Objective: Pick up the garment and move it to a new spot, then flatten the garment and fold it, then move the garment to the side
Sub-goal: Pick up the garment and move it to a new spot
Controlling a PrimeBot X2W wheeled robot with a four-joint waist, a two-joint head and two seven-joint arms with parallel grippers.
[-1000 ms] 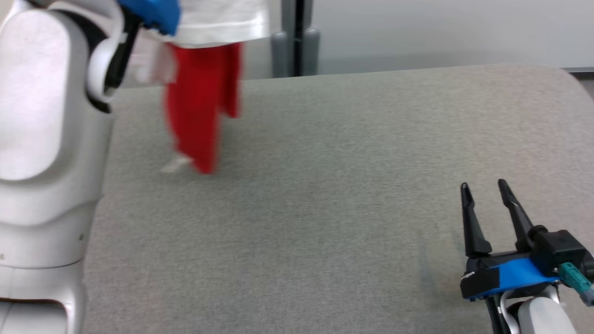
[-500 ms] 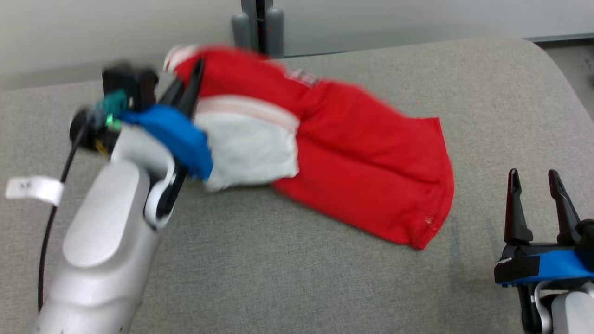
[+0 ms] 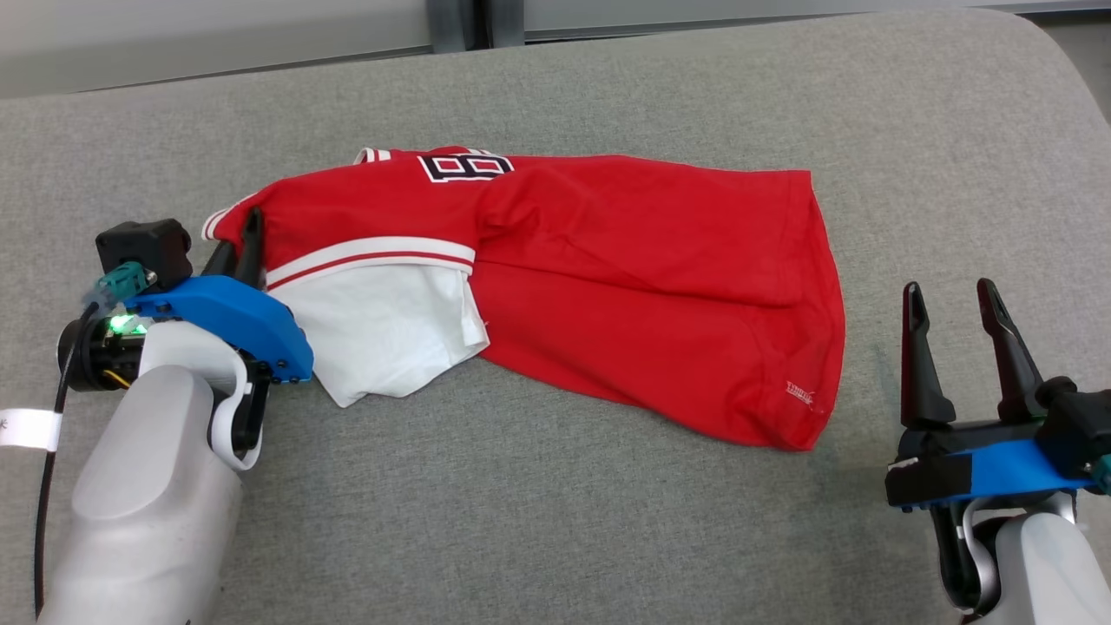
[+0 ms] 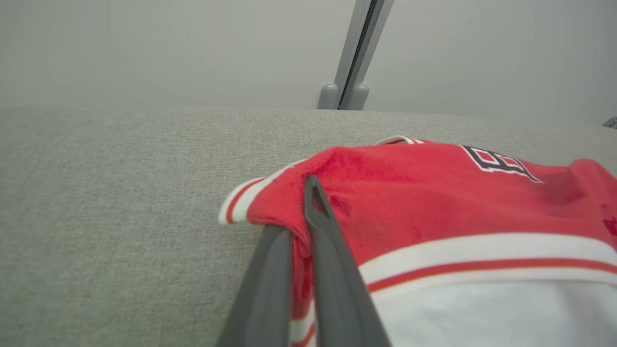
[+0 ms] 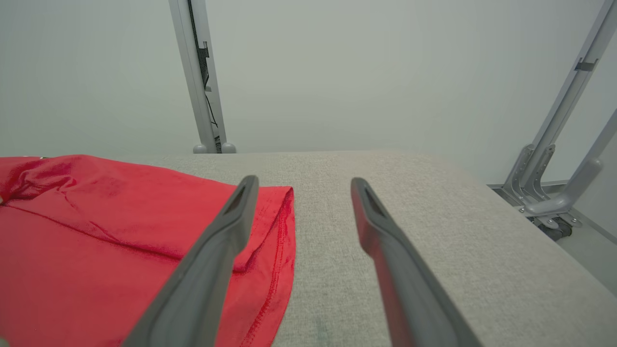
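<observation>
R hand (image 3: 948,291), dark, 2 long fingers, low right in head view: fingers wide apart, nothing in it, over grey fabric-covered worktop (image 3: 555,521), just beside hem of red-and-white cloth jersey (image 3: 625,278). L hand (image 3: 241,236), low left: pinched tight on jersey's striped shoulder edge. Jersey lies rumpled across worktop's middle, number print at far side. Beyond: grey upright post (image 3: 458,12).

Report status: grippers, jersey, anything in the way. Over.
Left gripper shut on jersey, sleeve edge. Right gripper open, clear of hem. Lying rumpled, unfolded, on grey surface. Nothing in the way.
</observation>
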